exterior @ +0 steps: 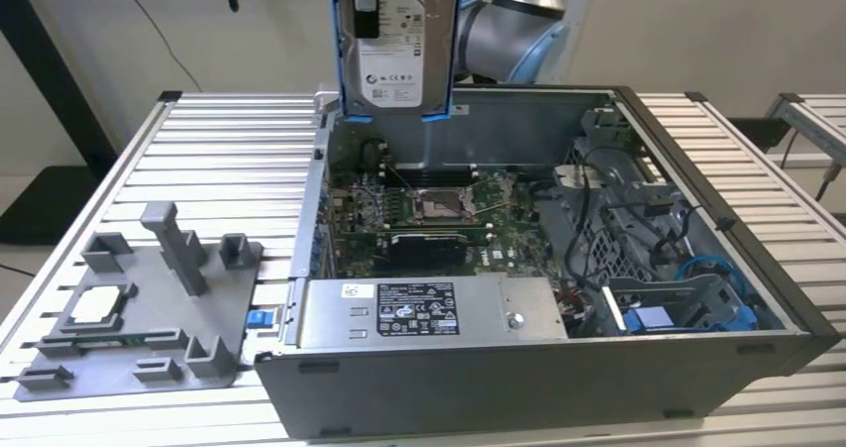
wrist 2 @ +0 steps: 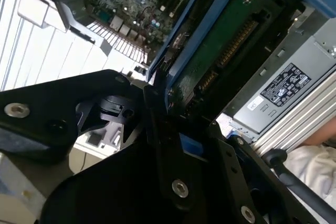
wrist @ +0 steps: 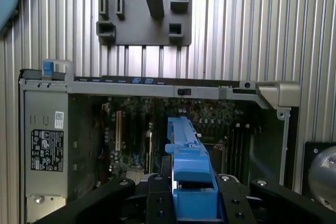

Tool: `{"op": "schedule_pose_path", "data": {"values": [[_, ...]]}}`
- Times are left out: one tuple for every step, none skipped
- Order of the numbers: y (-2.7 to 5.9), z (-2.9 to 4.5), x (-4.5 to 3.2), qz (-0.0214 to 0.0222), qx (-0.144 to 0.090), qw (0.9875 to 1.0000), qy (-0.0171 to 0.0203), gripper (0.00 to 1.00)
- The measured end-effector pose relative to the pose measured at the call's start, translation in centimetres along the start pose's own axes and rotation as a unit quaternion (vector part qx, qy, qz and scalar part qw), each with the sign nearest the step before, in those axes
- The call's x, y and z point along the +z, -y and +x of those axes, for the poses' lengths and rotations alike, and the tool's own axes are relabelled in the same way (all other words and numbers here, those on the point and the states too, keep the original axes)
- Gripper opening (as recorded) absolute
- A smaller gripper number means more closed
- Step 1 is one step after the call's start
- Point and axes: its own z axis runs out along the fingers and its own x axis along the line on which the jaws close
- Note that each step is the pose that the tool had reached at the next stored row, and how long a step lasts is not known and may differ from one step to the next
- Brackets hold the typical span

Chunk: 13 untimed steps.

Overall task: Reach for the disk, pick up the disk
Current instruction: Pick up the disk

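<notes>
End effector [wrist 2: 167,113], its black fingers [wrist 2: 157,129] clamped on one short end of the disk [exterior: 392,41]. In the exterior view the disk hangs upright in mid-air, label facing the camera, above the rear wall of the open computer case [exterior: 740,269] and touching nothing below it. It is already free of the case, so the pick-up reads as done. In the second wrist view the disk's green circuit-board face [wrist 2: 226,51] and its connector pins are turned toward the lens, with the blue bracket [wrist 2: 184,40] running along the edges. In the first wrist view the same bracket [wrist: 186,150] rises from between the black end-effector plates. Below the disk lie the motherboard [exterior: 423,209] and, at the near wall, the long grey box with a white sticker [exterior: 423,313]. An empty bay with blue fittings [exterior: 687,308] sits at the exterior view's right. The case stands on a slatted metal desk [exterior: 225,140], with a grey moulded fixture [exterior: 146,308] just beside it at the exterior view's left. Handling, as a judgement: the disk is stiff and dense for its bulk, its bare metal is smooth and likely slippery, and it is sensitive to knocks. The plastic bracket may flex, so the firm side edges are the place to take hold, never the exposed board or connector.
</notes>
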Motion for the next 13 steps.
{"op": "schedule_pose_path", "data": {"values": [[0.29,0.00,0.00,0.0000,0.000,1.0000,0.0000,0.00],[0.61,0.01,0.00,0.0000,0.000,1.0000,0.0000,0.00],[0.94,0.01,0.00,0.0000,0.000,1.0000,0.0000,0.00],[1.30,0.02,0.00,0.0000,0.000,1.0000,0.0000,0.00],[1.68,0.02,0.00,0.0000,0.000,1.0000,0.0000,0.00],[2.06,0.02,0.00,0.0000,0.000,1.0000,0.0000,0.00],[2.47,0.03,0.00,0.0000,0.000,1.0000,0.0000,0.00],[2.90,0.04,0.00,0.0000,0.000,1.0000,0.0000,0.00],[3.34,0.04,0.00,0.0000,0.000,1.0000,0.0001,0.00],[3.82,0.05,0.00,0.0000,0.000,1.0000,0.0001,0.00],[4.25,0.05,0.00,0.0000,0.000,1.0000,0.0002,0.00],[4.70,0.06,0.00,0.0000,0.000,1.0000,0.0002,0.00],[5.17,0.06,0.00,0.0000,0.000,1.0000,0.0003,0.00]]}}
